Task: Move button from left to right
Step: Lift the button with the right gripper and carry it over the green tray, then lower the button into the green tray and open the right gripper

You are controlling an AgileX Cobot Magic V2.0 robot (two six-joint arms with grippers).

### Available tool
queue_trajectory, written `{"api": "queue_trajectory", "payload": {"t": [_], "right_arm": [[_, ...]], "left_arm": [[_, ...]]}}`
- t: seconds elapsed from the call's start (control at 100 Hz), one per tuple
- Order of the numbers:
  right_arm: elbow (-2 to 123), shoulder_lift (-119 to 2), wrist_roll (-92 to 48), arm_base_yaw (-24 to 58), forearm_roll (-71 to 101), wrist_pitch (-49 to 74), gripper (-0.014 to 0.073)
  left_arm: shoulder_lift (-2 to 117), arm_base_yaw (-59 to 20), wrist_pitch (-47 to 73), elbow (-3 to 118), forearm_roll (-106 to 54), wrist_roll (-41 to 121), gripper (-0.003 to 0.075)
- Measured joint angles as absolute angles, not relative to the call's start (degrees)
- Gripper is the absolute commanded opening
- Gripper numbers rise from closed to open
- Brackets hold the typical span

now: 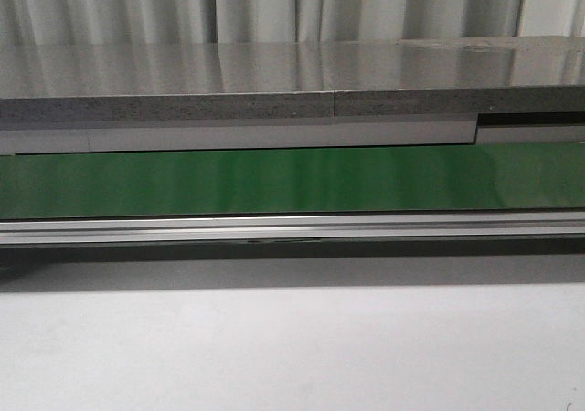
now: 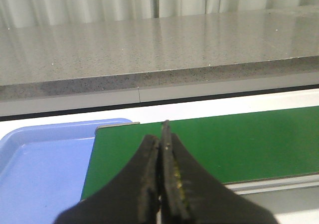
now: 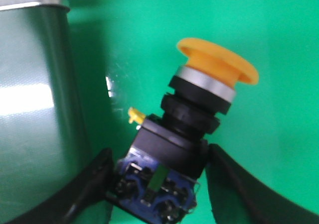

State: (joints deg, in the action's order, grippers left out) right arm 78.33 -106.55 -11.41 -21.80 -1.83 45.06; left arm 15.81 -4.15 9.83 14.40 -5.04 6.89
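The button [image 3: 217, 64] shows only in the right wrist view: a round yellow-orange cap, a silver ring, and a black body on a blue base with a small green mark. It is tilted, cap away from the wrist, over a bright green surface [image 3: 279, 30]. My right gripper [image 3: 159, 154] has a finger on each side of the body and base and is shut on it. My left gripper [image 2: 162, 134] is shut and empty, above the near end of the green belt [image 2: 249, 139]. Neither gripper nor the button shows in the front view.
A blue tray [image 2: 40, 169] lies beside the belt's end. The green belt [image 1: 292, 181] runs across the front view, a metal rail [image 1: 292, 228] before it and a grey stone counter [image 1: 274, 82] behind. A dark green belt's end lies close beside the button.
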Motion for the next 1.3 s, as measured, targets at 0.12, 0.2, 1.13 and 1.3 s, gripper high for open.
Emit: {"api": "queue_trajectory", "payload": {"t": [0.12,0.2,1.13,1.3], "right_arm": [[78.33,-108.22,-11.69,-21.80,-1.70,45.06,0.0188],[78.33,-108.87,-11.69,-21.80,-1.70,45.06,0.0188],[78.55,-111.58,-11.36,-22.31,-3.19,45.62,0.0521],[78.55,-107.86,-10.60,-22.06,-1.38,44.21,0.0521]], "left_arm": [[15.81,-4.15,9.83,14.40,-5.04,6.89,-0.0020],[15.81,-4.15,9.83,14.40,-5.04,6.89,-0.0020],[15.81,-4.15,9.79,14.40,-5.04,6.89,-0.0020],[15.81,-4.15,9.79,14.40,-5.04,6.89,-0.0020]]}}
